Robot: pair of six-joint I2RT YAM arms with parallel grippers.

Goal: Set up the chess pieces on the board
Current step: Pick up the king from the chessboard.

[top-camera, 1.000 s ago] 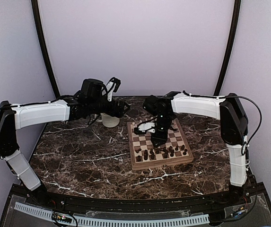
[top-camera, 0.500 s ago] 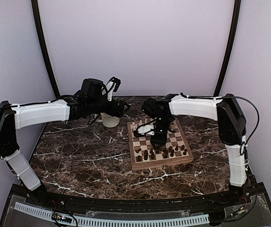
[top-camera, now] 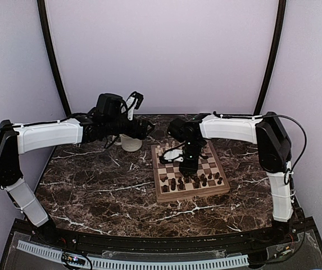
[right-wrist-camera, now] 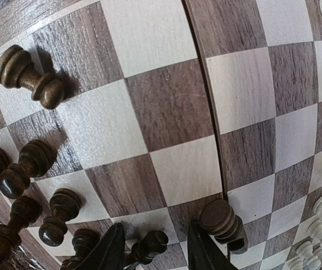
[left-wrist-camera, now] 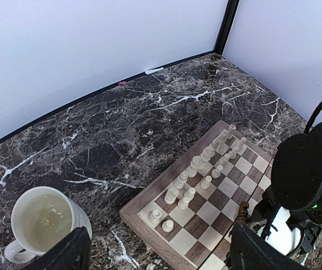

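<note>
From above, one chequered board (top-camera: pixel 191 195) sits right of centre on the table (top-camera: pixel 93 185), beneath my right gripper (top-camera: pixel 187 167). Left wrist: one mug (left-wrist-camera: pixel 42 219); cream pieces (left-wrist-camera: pixel 197 163) in two rows along the board's far edge; my left gripper (left-wrist-camera: pixel 161 250) gapes, empty. Right wrist: at least seven dark pieces (right-wrist-camera: pixel 23 76), one lying loose between the parted jaws.

The right hand (top-camera: pixel 187 165) hides the middle of the board (top-camera: pixel 193 194) from above.

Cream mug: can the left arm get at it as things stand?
Probably yes. The left hand is open wide, and the upright cream mug stands just beside one finger with nothing between them. The board lies off to the other side.
</note>
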